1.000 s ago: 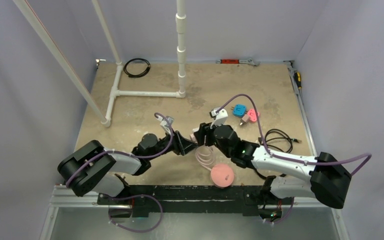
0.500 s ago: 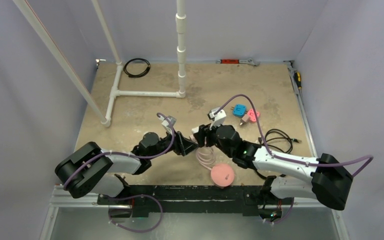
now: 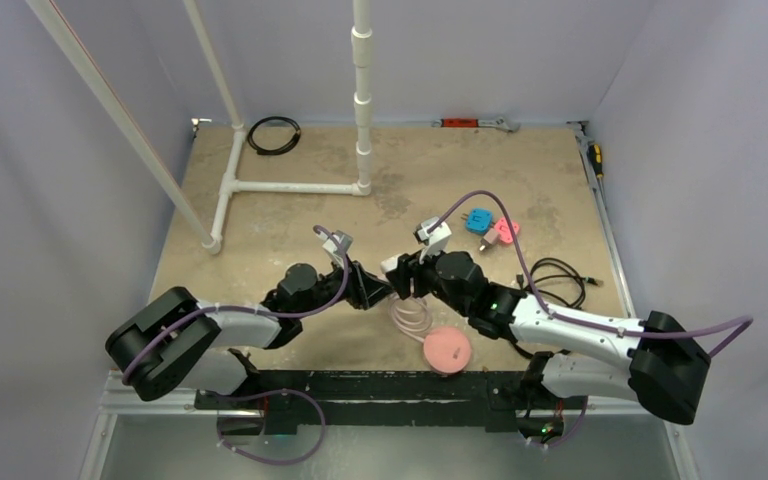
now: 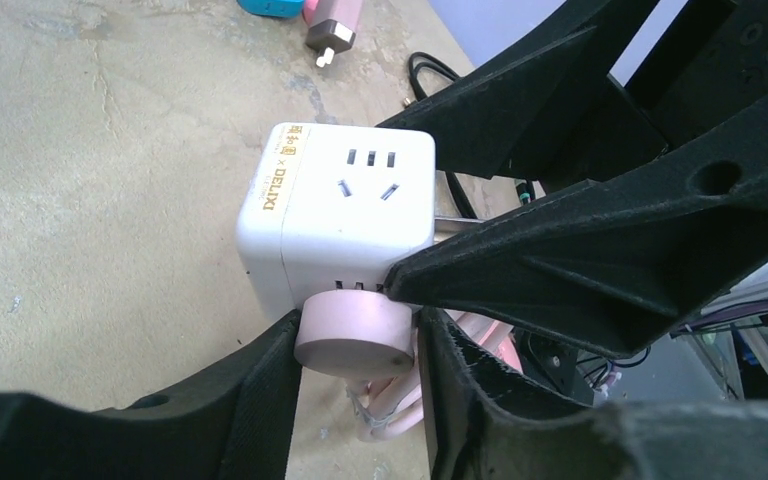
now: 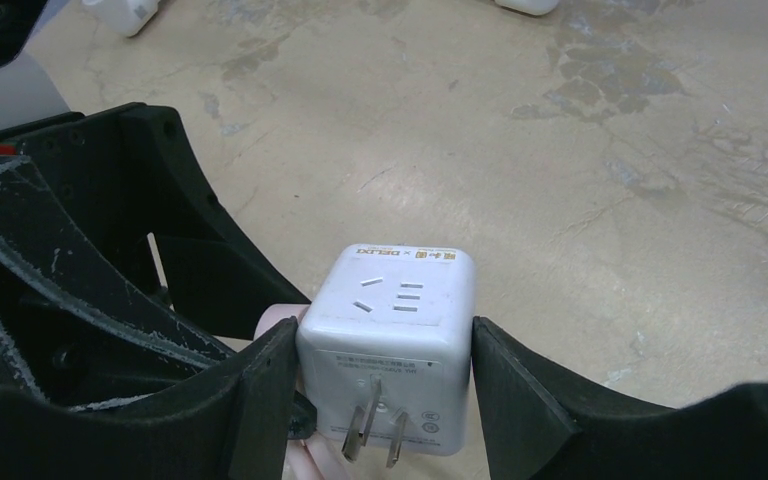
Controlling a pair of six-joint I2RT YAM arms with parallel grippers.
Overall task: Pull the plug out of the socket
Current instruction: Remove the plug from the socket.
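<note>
Your right tool [image 5: 385, 345] clamps the white socket cube [image 5: 392, 300] as an anchor so your left tool [image 4: 357, 348], closed on the pink plug [image 4: 353, 338] in the cube face nearest it, can pull straight away.

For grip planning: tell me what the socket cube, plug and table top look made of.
Socket cube: hard white plastic, probably; smooth, slight sheen, printed lettering.
Plug: pink plastic, seemingly matte.
Table top: perhaps concrete or worn board; mottled, stained beige.

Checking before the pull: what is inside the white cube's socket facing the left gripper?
A round pink plug is seated in the white cube, coiled pink cord trailing from it. Its pins are covered, so how deep they sit cannot be seen.
</note>
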